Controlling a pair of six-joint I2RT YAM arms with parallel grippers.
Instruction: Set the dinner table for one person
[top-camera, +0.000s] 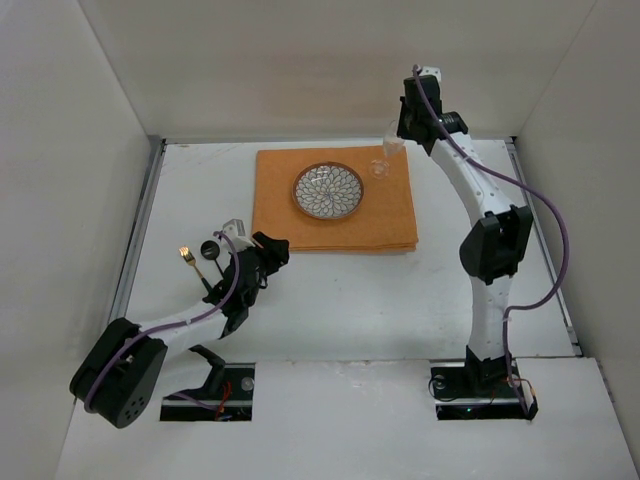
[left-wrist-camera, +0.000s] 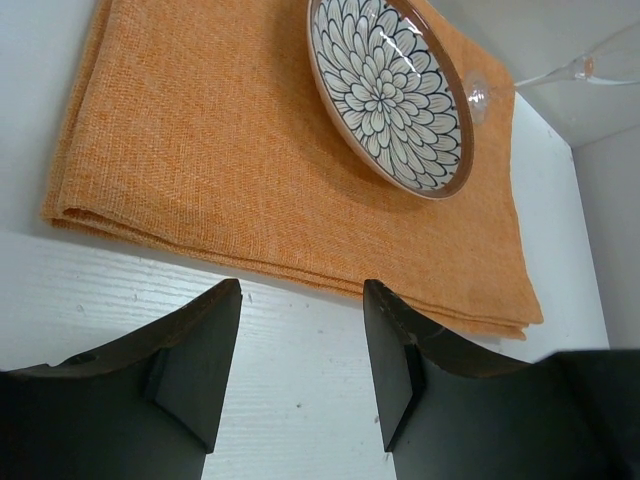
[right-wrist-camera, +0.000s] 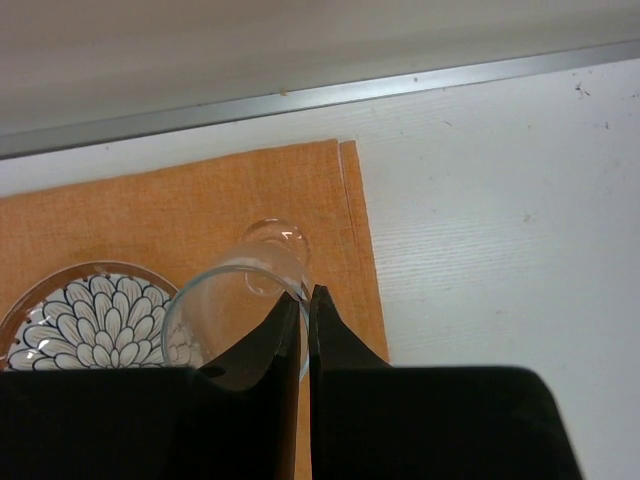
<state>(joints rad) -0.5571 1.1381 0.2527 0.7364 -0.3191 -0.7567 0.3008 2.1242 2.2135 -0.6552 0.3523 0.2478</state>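
The white dinner table (top-camera: 350, 300) carries an orange cloth mat (top-camera: 335, 215) with a flower-patterned plate (top-camera: 328, 191) on it. My right gripper (top-camera: 397, 140) is shut on the rim of a clear stemmed glass (top-camera: 384, 160), holding it over the mat's far right corner beside the plate. In the right wrist view the glass (right-wrist-camera: 235, 290) is pinched at its rim by the gripper (right-wrist-camera: 305, 300), one finger inside the bowl. My left gripper (top-camera: 268, 252) is open and empty, low over the table just off the mat's near left corner; in its own view the gripper (left-wrist-camera: 300, 300) faces the mat (left-wrist-camera: 230, 150).
A gold fork with a black handle (top-camera: 190, 262) and a small black round piece (top-camera: 210, 248) lie on the table left of my left arm. Metal rails (top-camera: 140, 230) run along the table's sides. White walls enclose the table on three sides.
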